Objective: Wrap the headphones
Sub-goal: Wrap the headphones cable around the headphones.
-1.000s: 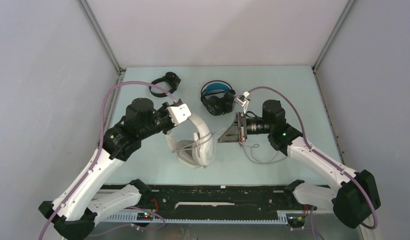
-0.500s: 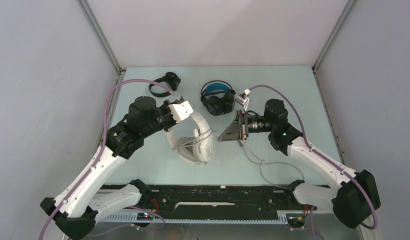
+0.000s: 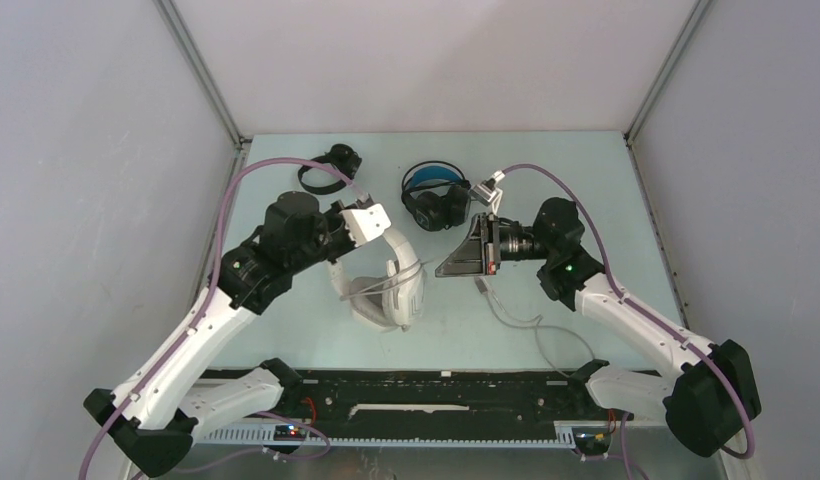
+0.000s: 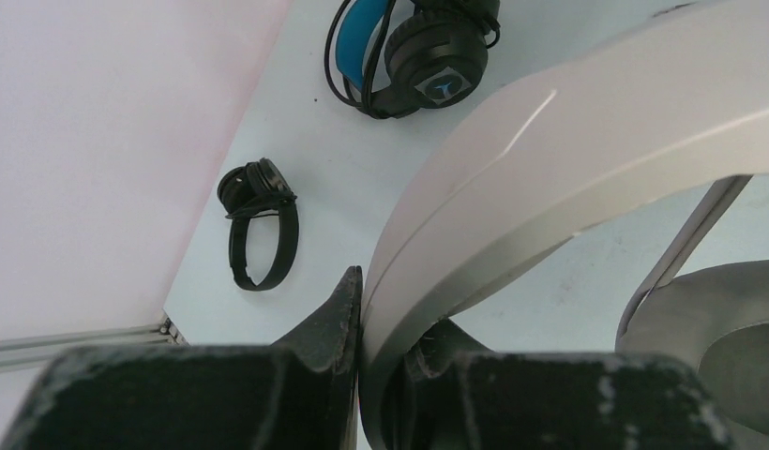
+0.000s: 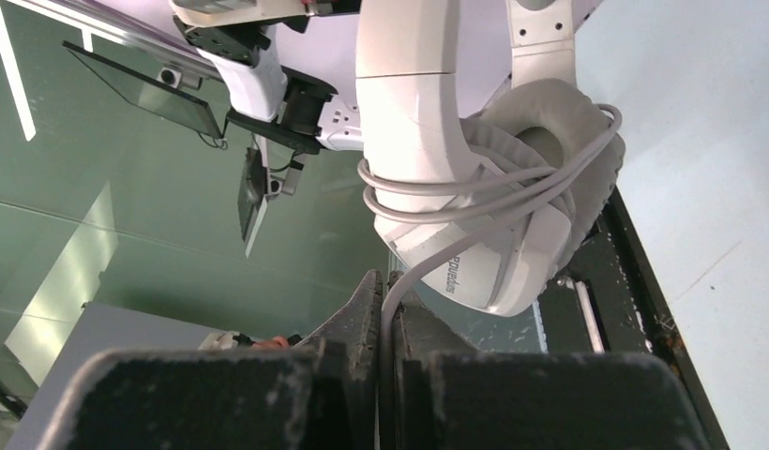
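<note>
The white over-ear headphones [image 3: 388, 290] are hanging in the air above the middle of the table [image 3: 586, 170], between the two arms. The left gripper [image 4: 381, 323] is clamping the broad headband, with its jaws shut on it. The pale cable [image 5: 498, 192] is going a few turns around the ear cups. The right gripper [image 5: 388, 281] is pinching its free length just beside the cups, jaws closed on it.

To do this step well, I think the right arm should be leading the cable around under light tension, so the turns are lying side by side and not slipping off the rounded cushions. The left one should be holding firm.

The shell is looking like smooth hard plastic, the cushion soft and wrinkled, the cable round and rubbery. The blue-banded pair [image 3: 434, 200] and the small black pair [image 3: 326, 170] are resting further back.
</note>
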Controlling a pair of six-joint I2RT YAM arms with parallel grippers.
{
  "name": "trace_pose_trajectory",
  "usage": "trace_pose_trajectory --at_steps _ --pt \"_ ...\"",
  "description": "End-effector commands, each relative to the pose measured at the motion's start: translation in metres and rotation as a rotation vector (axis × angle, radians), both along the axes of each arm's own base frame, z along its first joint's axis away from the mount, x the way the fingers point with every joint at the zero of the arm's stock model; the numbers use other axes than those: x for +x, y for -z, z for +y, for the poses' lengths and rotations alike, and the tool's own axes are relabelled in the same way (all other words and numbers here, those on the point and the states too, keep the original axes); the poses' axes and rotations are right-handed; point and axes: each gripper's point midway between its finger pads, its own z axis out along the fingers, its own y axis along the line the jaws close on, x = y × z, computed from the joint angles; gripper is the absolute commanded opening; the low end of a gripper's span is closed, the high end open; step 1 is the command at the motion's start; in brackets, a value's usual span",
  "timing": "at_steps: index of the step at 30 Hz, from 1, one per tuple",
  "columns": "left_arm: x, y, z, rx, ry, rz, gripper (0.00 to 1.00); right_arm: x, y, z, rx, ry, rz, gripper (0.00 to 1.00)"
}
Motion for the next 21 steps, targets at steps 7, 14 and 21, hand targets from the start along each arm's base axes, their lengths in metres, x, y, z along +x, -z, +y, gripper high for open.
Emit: trace_pose_trajectory --at_steps 7,14,21 --pt "0.008 0.007 0.015 0.039 -0.085 0.002 0.00 0.000 -0.052 0.001 0.142 -0.016 -0.131 0.10" --pt "0.018 0.012 0.020 -0.051 -0.244 0.054 0.00 0.013 -0.068 0.013 0.151 -0.006 -0.153 0.10" --pt "0.022 0.018 0.021 -0.106 -0.376 0.166 0.00 0.025 -0.074 0.033 0.120 -0.007 -0.169 0.13"
